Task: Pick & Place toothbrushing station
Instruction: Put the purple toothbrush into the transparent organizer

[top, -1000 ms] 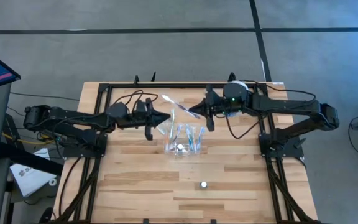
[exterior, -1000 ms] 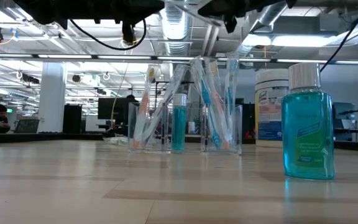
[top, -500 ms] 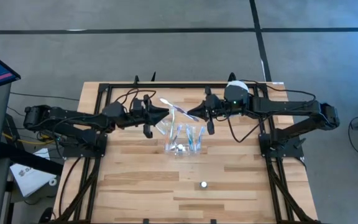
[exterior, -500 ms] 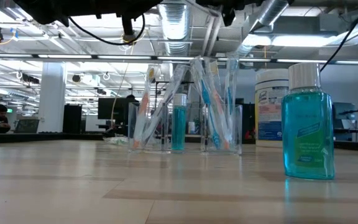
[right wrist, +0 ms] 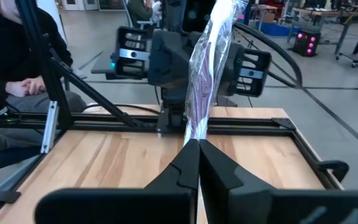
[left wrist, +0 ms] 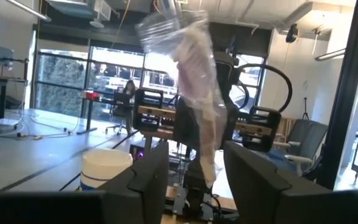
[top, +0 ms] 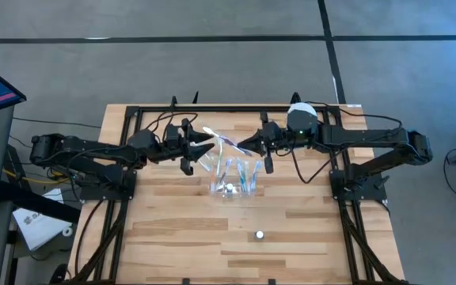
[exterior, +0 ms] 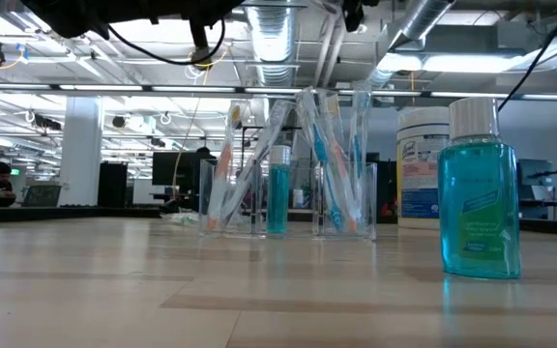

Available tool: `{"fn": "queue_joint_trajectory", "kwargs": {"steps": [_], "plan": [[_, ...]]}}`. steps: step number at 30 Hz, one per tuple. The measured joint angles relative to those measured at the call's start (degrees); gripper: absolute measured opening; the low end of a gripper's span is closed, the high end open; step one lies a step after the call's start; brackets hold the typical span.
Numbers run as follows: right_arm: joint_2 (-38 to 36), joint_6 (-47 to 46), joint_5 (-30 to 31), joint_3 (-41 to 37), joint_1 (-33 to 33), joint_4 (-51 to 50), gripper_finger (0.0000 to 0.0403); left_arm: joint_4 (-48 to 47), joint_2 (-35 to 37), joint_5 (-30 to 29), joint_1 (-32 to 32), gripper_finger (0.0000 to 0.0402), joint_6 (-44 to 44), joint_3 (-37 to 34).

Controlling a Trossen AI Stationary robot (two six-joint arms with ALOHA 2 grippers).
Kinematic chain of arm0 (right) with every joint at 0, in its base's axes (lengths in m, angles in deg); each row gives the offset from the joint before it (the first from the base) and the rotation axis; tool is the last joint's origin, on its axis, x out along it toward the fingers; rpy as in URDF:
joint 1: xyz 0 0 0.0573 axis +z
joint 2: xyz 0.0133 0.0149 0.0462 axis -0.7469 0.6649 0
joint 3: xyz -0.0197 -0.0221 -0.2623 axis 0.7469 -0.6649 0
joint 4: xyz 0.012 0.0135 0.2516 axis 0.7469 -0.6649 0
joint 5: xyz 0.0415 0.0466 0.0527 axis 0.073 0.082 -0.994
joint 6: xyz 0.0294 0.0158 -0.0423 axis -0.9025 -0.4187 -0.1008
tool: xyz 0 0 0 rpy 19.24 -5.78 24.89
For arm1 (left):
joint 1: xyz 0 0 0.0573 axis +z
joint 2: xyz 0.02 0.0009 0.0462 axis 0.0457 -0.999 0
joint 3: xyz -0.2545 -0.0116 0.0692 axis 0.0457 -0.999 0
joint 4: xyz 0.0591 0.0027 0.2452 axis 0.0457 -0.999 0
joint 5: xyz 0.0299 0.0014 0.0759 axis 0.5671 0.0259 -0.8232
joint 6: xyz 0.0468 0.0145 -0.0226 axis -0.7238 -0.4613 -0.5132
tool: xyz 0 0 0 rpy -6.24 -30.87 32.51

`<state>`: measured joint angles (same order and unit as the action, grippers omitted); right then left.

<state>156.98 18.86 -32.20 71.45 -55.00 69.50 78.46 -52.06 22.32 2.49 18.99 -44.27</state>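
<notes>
Above the far middle of the wooden surface [top: 172,229], two arms meet over one item.

Item 1, wrapped toothbrush [right wrist: 207,68]: a thin brush in a clear crinkled wrapper, held in the air between the two grippers, clear of the boards. It slants upward from the right gripper toward the left one.

Item 2, right gripper [top: 248,146]: fingers pressed together, pinching the lower end of the wrapper.

Item 3, left gripper [top: 207,143]: fingers parted, standing below the wrapper's other end. Whether either finger touches the wrapper cannot be told.

Item 4, clear holder [exterior: 206,198]: a see-through stand with compartments, upright on the surface just nearer the front edge than the two grippers.

Item 5, toothbrushes [exterior: 322,155]: several thin white-and-blue brushes leaning inside the holder's compartments, with one orange-tinted one at the left end.

Item 6, blue tube [exterior: 278,198]: small, upright in the holder, between the groups of brushes.

Item 7, mouthwash bottle [exterior: 480,208]: blue-green liquid, white cap, alone near the front of the surface and well apart from the holder.

Item 8, white tub [exterior: 416,179]: blue label, at the far edge beside the right arm.

Item 9, person [right wrist: 17,56]: seated beyond the surface in dark clothing, hands in lap.
</notes>
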Motion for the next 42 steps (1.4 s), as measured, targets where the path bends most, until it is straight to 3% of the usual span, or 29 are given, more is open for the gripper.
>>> {"fn": "queue_joint_trajectory", "kwargs": {"steps": [18,27,42], "plan": [[2.90,0.22,0.00,0.20,-0.04,1.55,0.0000,18.01,-10.39,0.00,0.09,0.0154,-1.87,0.00],[3.68,0.44,0.00,0.00,-0.09,1.51,0.0000,19.59,-10.97,-1.66,0.09,0.0140,-2.67,0.02],[3.67,0.44,0.14,0.02,-0.17,1.52,0.0000,19.61,-10.93,-1.27,-0.02,0.0017,-2.43,0.02]]}}
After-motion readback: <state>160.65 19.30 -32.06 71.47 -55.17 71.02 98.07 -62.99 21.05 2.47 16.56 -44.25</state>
